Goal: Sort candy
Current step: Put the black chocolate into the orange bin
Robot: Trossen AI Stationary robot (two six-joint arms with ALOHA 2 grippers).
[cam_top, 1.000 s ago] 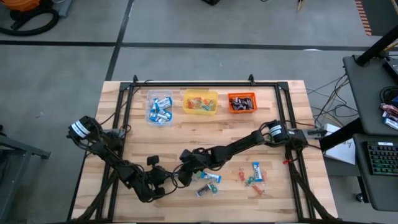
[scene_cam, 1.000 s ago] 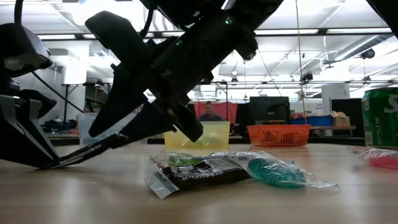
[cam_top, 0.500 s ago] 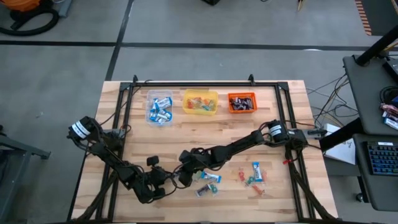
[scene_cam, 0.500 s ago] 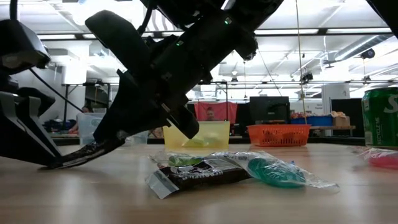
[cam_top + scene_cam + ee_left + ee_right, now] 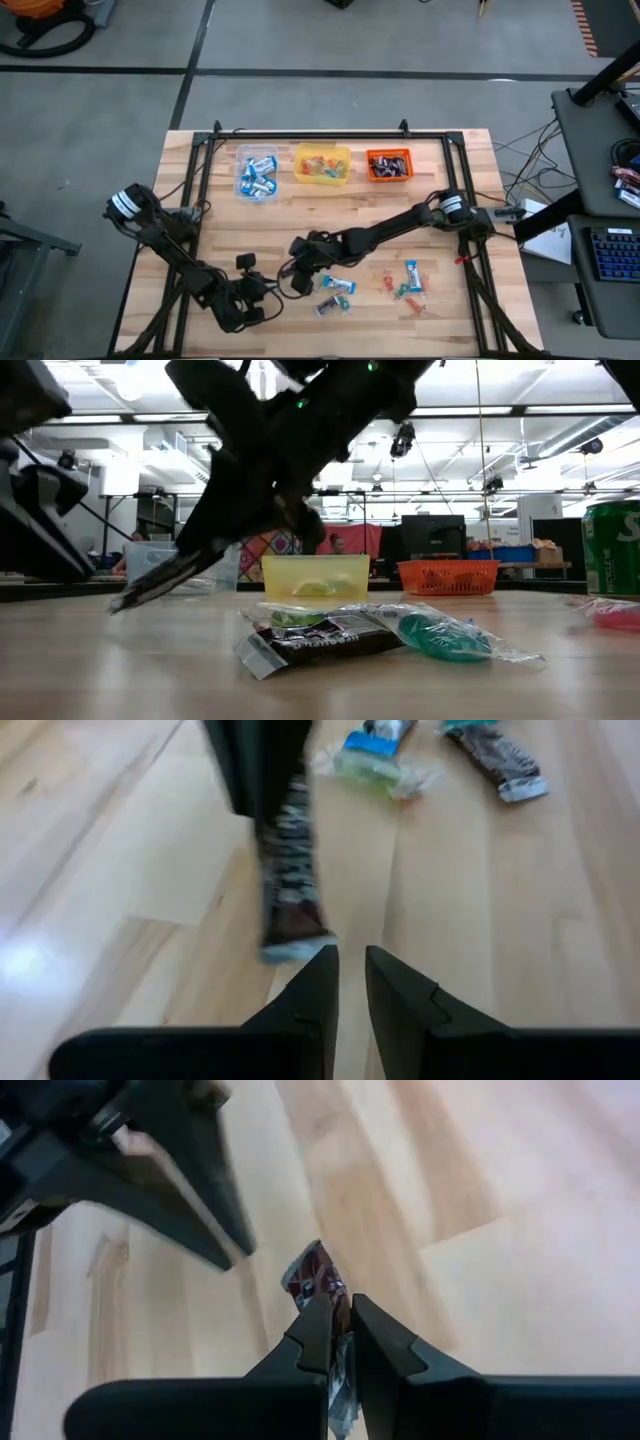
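- The right gripper (image 5: 338, 1325) is closed on a dark brown wrapped candy (image 5: 322, 1285), pinching the wrapper between its two fingers near the middle front of the table (image 5: 440, 215).
- In the right wrist view, the candy's long axis runs in line with the fingers; one crimped end projects forward past the fingertips, and the other end runs back between them.
- In the left wrist view, the same candy (image 5: 288, 885) hangs lengthwise below the right gripper's fingers, with its lower crimped end close to the left gripper (image 5: 349, 970).
- The left gripper sits low at the front of the table with its fingers nearly together and nothing between them.
- Loose candies (image 5: 337, 294) lie on the table just beside the right gripper; a second group (image 5: 405, 282) lies farther right.
- In the low view, a dark brown candy (image 5: 320, 638) lies flat on the wood, long axis across the picture.
- A clear tub (image 5: 257, 172), a yellow tub (image 5: 322, 164) and an orange tub (image 5: 388, 165) stand in a row along the far edge.
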